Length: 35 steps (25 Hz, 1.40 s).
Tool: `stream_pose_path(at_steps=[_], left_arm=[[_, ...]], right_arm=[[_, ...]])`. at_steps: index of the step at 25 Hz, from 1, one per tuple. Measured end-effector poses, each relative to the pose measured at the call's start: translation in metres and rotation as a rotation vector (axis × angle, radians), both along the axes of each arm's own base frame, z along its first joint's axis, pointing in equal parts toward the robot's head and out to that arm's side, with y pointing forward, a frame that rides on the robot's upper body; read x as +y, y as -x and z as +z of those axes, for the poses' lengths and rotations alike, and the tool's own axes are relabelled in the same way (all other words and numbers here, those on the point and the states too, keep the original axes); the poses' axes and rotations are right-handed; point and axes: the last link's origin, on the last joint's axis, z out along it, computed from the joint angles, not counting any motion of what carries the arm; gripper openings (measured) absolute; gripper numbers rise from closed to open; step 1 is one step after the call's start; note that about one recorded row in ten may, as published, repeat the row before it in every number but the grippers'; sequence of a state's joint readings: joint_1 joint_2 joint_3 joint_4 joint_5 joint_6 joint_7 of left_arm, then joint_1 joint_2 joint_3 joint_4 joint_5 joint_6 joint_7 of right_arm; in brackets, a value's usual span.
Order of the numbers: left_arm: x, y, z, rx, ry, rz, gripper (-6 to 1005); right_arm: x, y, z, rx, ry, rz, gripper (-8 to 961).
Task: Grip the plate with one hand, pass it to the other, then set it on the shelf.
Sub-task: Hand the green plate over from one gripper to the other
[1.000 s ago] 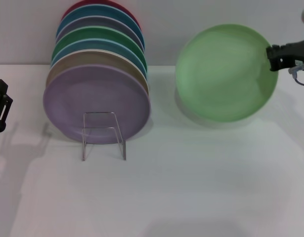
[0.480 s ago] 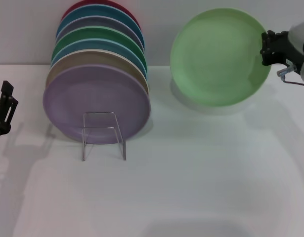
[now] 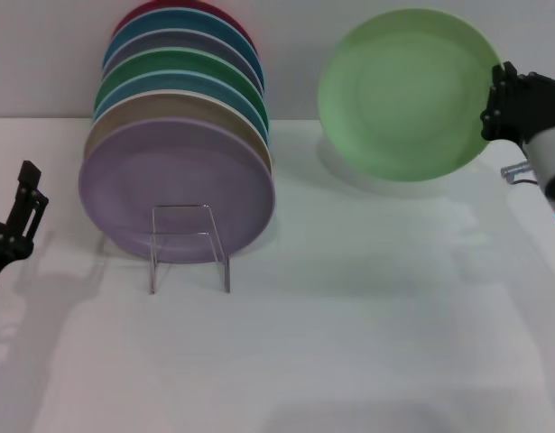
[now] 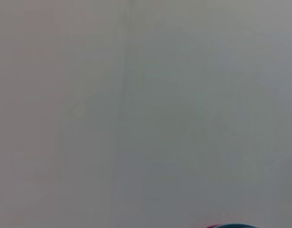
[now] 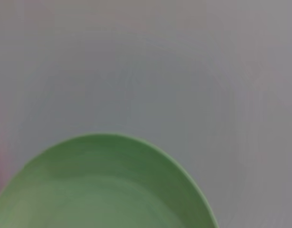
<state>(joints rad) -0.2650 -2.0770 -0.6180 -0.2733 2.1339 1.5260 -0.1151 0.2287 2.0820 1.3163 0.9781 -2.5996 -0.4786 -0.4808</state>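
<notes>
The pale mint-green plate (image 3: 405,95) hangs upright in the air at the upper right of the head view, facing me. My right gripper (image 3: 495,106) is shut on its right rim. The right wrist view shows the same plate (image 5: 103,190) filling its lower part against the grey wall. The wire shelf (image 3: 189,245) stands on the white table in front of a row of plates, holding nothing. My left gripper (image 3: 20,221) is at the far left edge, low above the table, apart from everything.
Behind the rack, several plates stand on edge in a row: a lilac plate (image 3: 173,185) in front, then beige, teal, dark green (image 3: 173,68), blue and red. A grey wall rises behind the white table (image 3: 349,316).
The right gripper has lifted the mint plate higher and tipped it more upright. The left gripper has crept a little inward and down at the left edge.
</notes>
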Motion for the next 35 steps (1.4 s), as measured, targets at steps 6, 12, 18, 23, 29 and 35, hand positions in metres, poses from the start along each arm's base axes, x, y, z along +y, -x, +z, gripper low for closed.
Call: stream_pose_path(at_steps=[6,12,18,23,29,35], left_arm=[[-0.011,-0.004,-0.002,0.004,0.008,-0.050,760],[-0.035,-0.014,-0.009,-0.005,0.033,-0.144,760],[-0.040,-0.017,-0.017,0.005,0.070,-0.166,759],[-0.040,-0.021,-0.023,0.012,0.104,-0.177,759],[-0.042,-0.031,-0.036,0.072,0.118,-0.186,759],[-0.045,-0.039,-0.050,0.113,0.140,-0.184,758]], right_arm=[[-0.024,-0.011,-0.014,0.076,-0.072,0.098,17],[-0.067,-0.019,-0.021,0.141,-0.149,0.153,17],[-0.115,-0.022,-0.031,0.140,-0.181,0.212,17],[-0.145,-0.024,-0.040,0.120,-0.176,0.251,17],[-0.165,-0.021,-0.053,0.097,-0.170,0.241,16],[-0.173,-0.009,-0.064,0.059,-0.185,0.217,16]])
